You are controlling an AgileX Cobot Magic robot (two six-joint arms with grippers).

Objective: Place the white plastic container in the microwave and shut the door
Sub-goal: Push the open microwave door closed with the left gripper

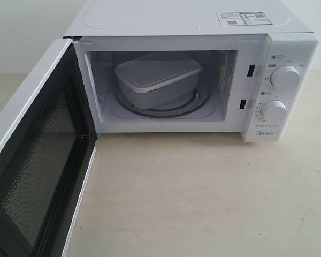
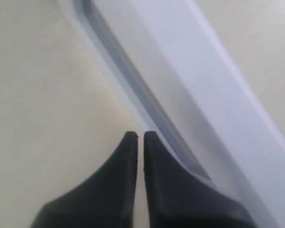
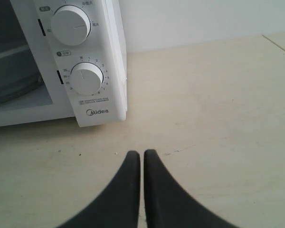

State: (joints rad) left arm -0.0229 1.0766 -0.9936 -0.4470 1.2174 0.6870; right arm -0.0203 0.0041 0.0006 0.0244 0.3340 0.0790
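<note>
White plastic, the container (image 1: 158, 72) sits inside the microwave (image 1: 176, 16) on its turntable (image 1: 195, 104). The door (image 1: 37, 155) stands swung wide open at the microwave's left.

At the left wrist, we see the left gripper (image 2: 140, 135) pinched together and empty, just beside a blurred white bar (image 2: 218, 95). This bar is the door.

At the right wrist, the right gripper (image 3: 142, 154) is clenched on nothing, over the table (image 3: 204, 118) in front of the microwave's dials (image 3: 87, 78).

Bright, even light; the door (image 2: 218, 95) looks blurred, perhaps too close.
</note>
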